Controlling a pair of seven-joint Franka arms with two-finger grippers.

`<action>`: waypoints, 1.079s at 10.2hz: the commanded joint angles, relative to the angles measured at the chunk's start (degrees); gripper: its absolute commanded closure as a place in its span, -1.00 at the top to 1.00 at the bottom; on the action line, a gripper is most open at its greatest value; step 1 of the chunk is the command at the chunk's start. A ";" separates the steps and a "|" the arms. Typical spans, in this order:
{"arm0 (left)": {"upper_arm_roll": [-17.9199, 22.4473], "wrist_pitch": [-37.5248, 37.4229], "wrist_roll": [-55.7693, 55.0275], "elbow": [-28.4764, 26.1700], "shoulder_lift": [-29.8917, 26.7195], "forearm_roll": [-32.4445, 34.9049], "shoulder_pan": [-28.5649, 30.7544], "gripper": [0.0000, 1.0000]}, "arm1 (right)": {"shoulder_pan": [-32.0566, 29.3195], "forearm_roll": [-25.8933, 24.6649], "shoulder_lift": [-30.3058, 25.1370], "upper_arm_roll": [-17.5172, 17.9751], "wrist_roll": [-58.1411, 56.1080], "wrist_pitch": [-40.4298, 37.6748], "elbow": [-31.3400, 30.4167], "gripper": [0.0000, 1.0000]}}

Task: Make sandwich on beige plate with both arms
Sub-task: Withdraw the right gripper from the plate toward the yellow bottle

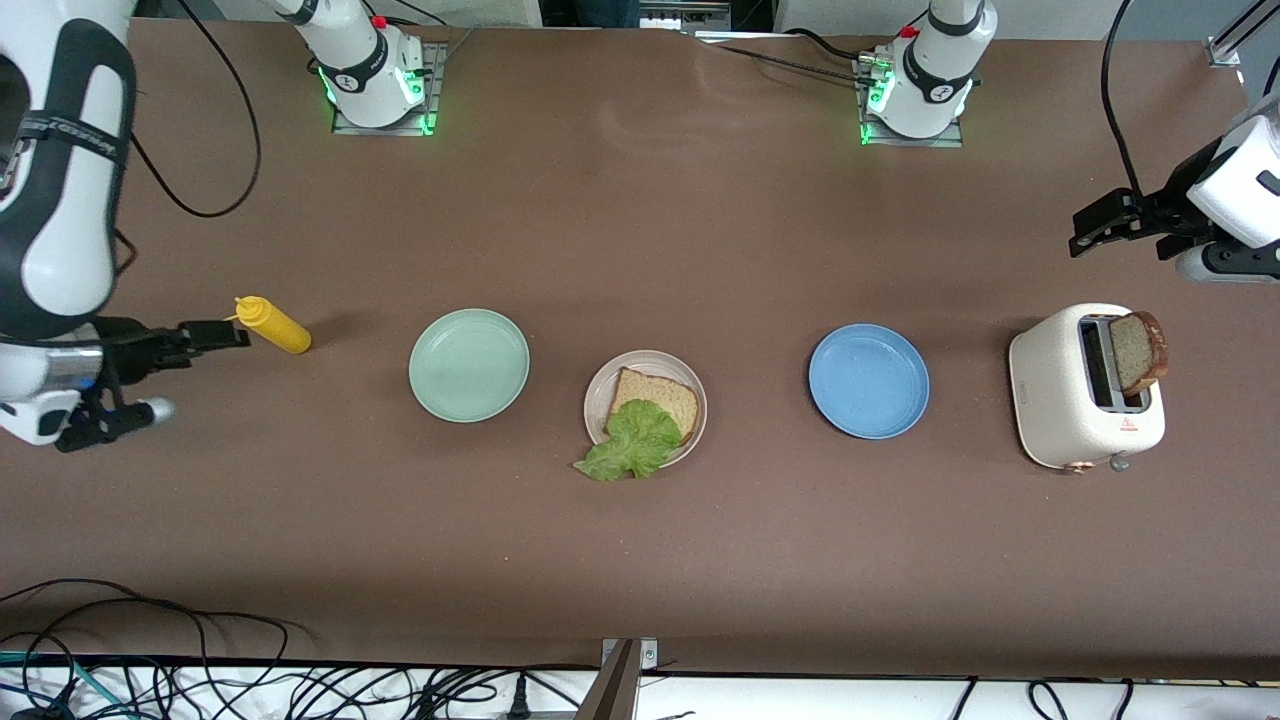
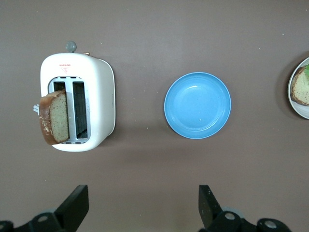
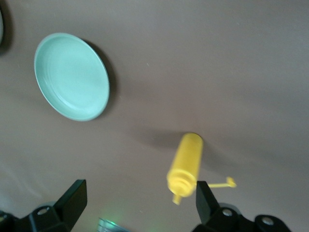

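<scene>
A bread slice (image 1: 655,397) and a ruffled lettuce leaf (image 1: 632,443) are lying on the beige plate (image 1: 597,392) at the middle of the table (image 1: 640,560), the leaf hanging over the rim toward the front edge. A second bread slice (image 1: 1140,351) is sticking up from the white toaster (image 1: 1060,400) at the left arm's end. The left gripper (image 1: 1100,226) is hovering open-fingered above the table by the toaster, while the right gripper (image 1: 205,336) is hanging empty with fingers spread beside the yellow bottle (image 1: 272,325) at the right arm's end.

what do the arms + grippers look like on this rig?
Glossy white shells with black joint sections. Both bases glow green; black cables trail from them. The left gripper and right gripper are black, two-fingered, with flat black fingers.
</scene>
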 commanded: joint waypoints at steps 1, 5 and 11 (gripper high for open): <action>-0.35 -1.30 -0.66 1.51 0.40 0.12 -0.20 1.00 | 0.95 -0.82 -6.77 -4.31 -10.30 0.90 -10.08 1.00; -0.26 -1.30 -0.22 1.60 0.40 0.12 0.06 1.00 | 0.95 -0.12 -12.12 -8.20 -30.08 7.11 -22.20 1.00; -0.35 -1.30 -0.57 1.60 0.40 0.12 -0.21 1.00 | -1.58 12.33 -17.43 -8.11 -64.43 21.30 -40.17 1.00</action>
